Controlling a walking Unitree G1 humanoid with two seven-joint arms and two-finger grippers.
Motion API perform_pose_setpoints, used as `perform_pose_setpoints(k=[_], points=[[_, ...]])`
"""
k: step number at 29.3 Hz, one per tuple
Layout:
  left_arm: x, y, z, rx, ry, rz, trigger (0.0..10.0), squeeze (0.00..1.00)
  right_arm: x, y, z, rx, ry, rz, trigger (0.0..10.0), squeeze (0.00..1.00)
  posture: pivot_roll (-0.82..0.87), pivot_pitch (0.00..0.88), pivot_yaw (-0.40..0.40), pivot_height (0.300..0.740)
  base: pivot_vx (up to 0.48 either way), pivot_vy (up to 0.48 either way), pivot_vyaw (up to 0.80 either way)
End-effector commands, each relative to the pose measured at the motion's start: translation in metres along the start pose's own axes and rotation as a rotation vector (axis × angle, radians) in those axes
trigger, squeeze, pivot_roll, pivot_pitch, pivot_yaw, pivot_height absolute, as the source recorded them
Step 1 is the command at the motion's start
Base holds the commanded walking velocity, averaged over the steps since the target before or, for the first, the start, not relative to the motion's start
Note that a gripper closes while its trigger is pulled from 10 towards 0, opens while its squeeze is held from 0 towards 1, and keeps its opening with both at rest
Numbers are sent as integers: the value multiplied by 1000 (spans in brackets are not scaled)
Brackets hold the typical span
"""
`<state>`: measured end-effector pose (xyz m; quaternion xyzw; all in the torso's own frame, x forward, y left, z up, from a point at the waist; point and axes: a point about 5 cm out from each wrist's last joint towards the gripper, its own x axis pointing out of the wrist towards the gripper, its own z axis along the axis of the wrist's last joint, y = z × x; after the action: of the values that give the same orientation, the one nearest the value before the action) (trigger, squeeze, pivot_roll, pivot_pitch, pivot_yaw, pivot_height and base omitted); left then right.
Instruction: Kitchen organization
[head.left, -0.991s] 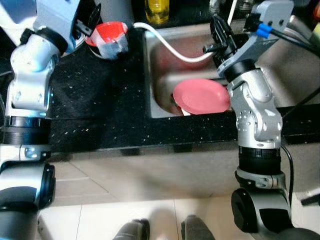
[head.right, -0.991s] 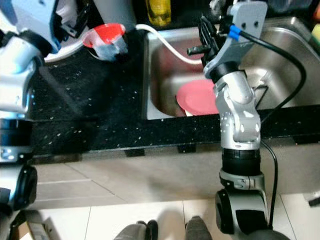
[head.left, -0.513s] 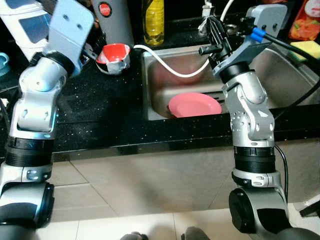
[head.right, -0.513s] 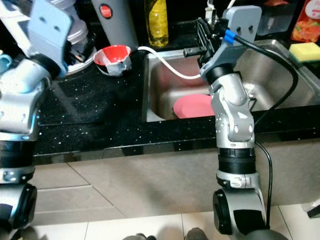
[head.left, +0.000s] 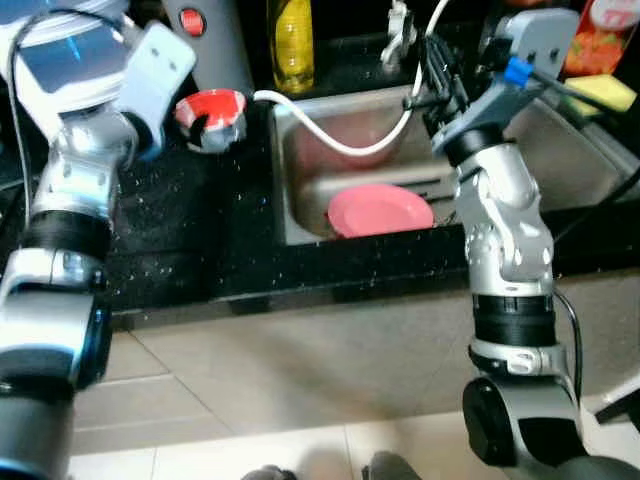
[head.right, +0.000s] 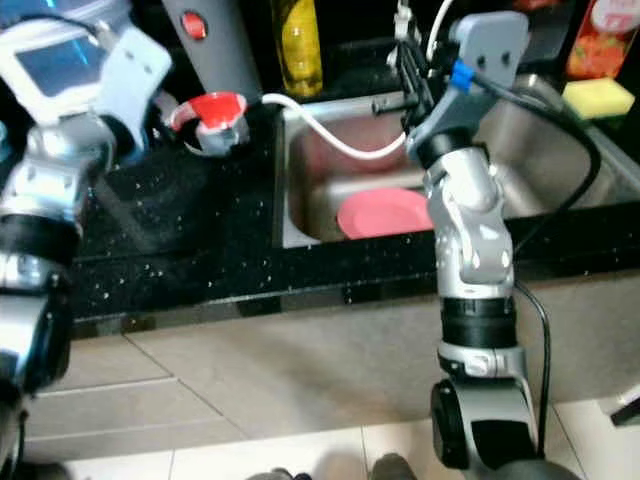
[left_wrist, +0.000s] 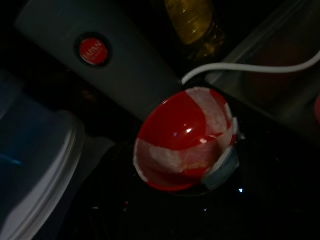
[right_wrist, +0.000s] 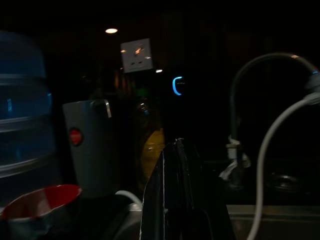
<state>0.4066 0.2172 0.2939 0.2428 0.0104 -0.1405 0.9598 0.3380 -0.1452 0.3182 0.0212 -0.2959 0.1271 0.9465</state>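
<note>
A red bowl (head.left: 212, 108) with white patches sits on the black counter (head.left: 200, 230), just left of the steel sink (head.left: 300, 215). In the left wrist view the bowl (left_wrist: 182, 140) lies straight ahead. My left gripper (head.left: 190, 115) hovers at the bowl's left rim, held out from a bent arm. A pink plate (head.left: 380, 210) lies in the sink. My right gripper (head.left: 437, 68) is raised above the sink's back edge, shut and holding nothing; its fingers (right_wrist: 175, 195) press together.
A white hose (head.left: 330, 140) droops from the faucet area across the sink to the counter. Behind stand a yellow bottle (head.left: 290, 45) and a grey appliance with a red button (head.left: 192, 20). A yellow sponge (head.right: 590, 97) sits at the far right.
The camera has tilted up and shifted, but the floor is still in view. My left arm has swung, its wrist now nearer the red bowl. The right arm has risen a little.
</note>
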Motion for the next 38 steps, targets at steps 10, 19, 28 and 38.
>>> perform_pose_setpoints(k=[10, 19, 28, 38], points=[[16, -8, 1, -32, 103, -31, 10000, 0, -20, -18, 15, -70, -30, -92, 10000, 0, -195, 46, 234, 740, 0, 0, 0], [14, -2, -10, 21, 166, 44, 10000, 0, -41, -33, 23, -125, -12, -167, 10000, 0, -249, 101, 270, 740, 0, 0, 0], [2, 20, 45, -20, -319, 275, 10000, 0, -36, -24, 19, -103, 9, -115, 10000, 0, -188, 77, 185, 740, 0, 0, 0], [-40, -12, 25, -53, -409, 337, 10000, 0, -7, 4, 5, -8, 28, 43, 10000, 0, -68, 45, 72, 740, 0, 0, 0]])
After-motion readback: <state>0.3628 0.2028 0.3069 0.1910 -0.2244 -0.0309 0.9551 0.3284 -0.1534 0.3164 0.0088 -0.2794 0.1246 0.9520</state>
